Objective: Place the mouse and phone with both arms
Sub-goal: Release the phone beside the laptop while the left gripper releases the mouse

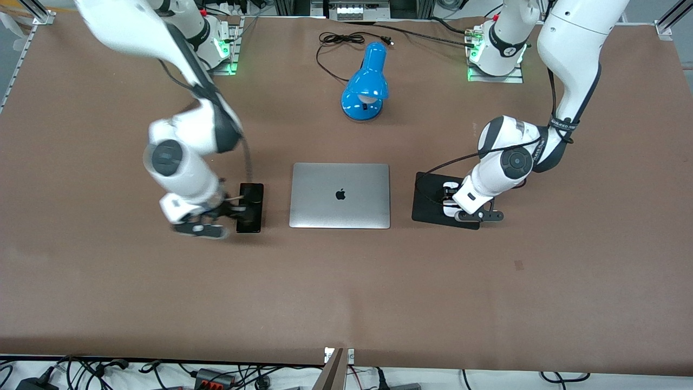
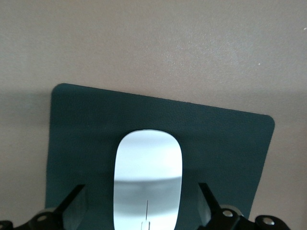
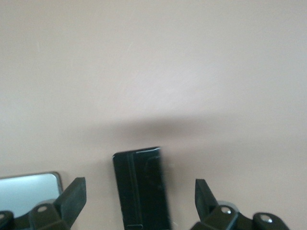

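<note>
The left gripper point(image 2: 142, 203) is low over the black pad point(image 1: 430, 189), its jaws spread wide on either side of the mouse point(image 2: 148, 179), which lies on the pad without touching the fingers. The right gripper point(image 3: 139, 203) is over the phone point(image 1: 251, 207), which lies on the table point(image 1: 346, 281) beside the laptop point(image 1: 340, 195), jaws open and clear of it.

high front camera, 2 close downward wrist cameras.
</note>
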You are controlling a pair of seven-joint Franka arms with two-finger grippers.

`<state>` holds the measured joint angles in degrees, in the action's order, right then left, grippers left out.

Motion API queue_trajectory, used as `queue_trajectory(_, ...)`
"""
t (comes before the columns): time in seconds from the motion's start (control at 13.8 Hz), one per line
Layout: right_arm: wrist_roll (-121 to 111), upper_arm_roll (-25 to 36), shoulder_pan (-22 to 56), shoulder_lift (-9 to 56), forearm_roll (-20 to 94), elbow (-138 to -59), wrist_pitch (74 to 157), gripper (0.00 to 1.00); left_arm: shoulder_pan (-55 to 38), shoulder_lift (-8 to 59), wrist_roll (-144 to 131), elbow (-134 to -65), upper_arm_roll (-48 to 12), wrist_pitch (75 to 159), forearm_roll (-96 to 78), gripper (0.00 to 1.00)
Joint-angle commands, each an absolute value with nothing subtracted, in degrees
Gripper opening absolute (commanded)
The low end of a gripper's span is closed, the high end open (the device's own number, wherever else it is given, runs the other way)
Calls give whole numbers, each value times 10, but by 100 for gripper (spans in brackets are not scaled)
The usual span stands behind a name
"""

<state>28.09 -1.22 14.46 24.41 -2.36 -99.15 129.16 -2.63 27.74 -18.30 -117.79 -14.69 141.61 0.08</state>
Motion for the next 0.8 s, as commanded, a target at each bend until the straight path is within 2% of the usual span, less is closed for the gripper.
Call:
queue_trajectory(0.0,286,-18,92,234,-19,-889,1141,100,-18,243,-191,-1128,-148,1300,10,100)
queue_trajectory(0.22,279,-18,61,215,-18,-824,1032,100,-14,247,-191,-993,-141,1118,10,100)
queue_trajectory(0.43,191,-17,14,174,10,-823,1001,100,10,244,-175,-881,-136,1030,11,100)
queue_trajectory(0.72,125,-18,-32,135,11,-823,900,100,40,236,-70,-760,-134,951,16,100)
